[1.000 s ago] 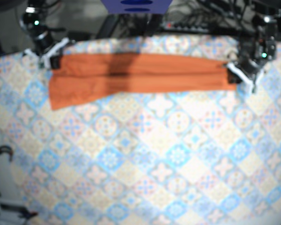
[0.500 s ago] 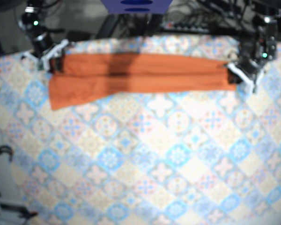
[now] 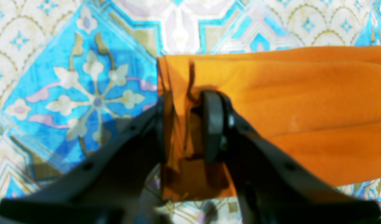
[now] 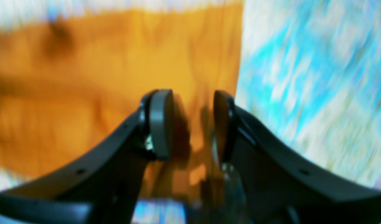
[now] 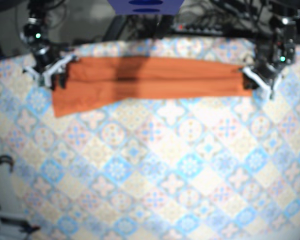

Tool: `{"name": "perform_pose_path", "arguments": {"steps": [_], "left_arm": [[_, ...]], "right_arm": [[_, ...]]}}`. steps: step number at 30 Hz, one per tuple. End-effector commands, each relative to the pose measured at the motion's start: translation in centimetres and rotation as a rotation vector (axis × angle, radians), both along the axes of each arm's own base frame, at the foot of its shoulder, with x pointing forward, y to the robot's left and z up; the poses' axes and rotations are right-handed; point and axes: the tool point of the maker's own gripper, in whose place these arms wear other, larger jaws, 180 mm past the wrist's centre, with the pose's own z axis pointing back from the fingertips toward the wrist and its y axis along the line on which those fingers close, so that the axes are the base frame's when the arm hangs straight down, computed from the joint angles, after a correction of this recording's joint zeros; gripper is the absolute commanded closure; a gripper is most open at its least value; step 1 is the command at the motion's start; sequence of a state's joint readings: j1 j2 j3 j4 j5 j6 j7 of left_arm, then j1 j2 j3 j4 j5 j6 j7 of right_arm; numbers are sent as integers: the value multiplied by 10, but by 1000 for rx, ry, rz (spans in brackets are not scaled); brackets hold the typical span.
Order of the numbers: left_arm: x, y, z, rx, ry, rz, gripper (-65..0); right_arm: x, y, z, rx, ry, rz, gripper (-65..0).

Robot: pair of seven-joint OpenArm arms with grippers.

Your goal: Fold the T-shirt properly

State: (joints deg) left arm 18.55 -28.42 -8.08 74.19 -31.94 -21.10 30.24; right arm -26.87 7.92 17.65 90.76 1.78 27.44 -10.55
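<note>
**Limp orange band with a gripper at each end**

The orange T-shirt [image 5: 150,77] lies folded into a long band across the far side of the patterned tablecloth [image 5: 165,165], with one short end at each gripper. The left gripper [image 3: 185,124] straddles its end. The hem runs along the inner face of one pad, the other pad sits on the cloth, and the fabric between them is rucked into upright creases. The jaws stand partly apart, and I cannot tell whether they are actually pinching the layers. The right gripper [image 4: 193,124] is over the opposite end with its pads apart. The cloth lies flat beneath them, so it looks unclamped and empty.

The shirt looks light, soft and stacked in several layers, so it will likely sag and the layers may slide over each other. The best hold is probably at the end corners, past the hem, catching every layer.

The base view alone shows the whole band, including a wider flap spilling out beside the right gripper, but it is too soft to show the jaws. The left wrist view shows the hem and creases. The right wrist view is smeared and shows only the gap between the pads and the shirt's edge just outside one pad.
</note>
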Motion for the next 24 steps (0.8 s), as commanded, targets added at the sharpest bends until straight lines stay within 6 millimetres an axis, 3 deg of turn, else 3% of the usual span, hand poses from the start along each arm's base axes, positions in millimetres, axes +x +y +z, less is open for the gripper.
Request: {"name": "perform_pose_path", "arguments": {"steps": [1, 24], "left_arm": [[-4, 9, -2, 36, 32, 0, -160], [-4, 9, -2, 36, 32, 0, -160]], "right_arm": [[-3, -3, 4, -7, -6, 3, -218], [-2, -1, -1, 1, 6, 6, -213]]}}
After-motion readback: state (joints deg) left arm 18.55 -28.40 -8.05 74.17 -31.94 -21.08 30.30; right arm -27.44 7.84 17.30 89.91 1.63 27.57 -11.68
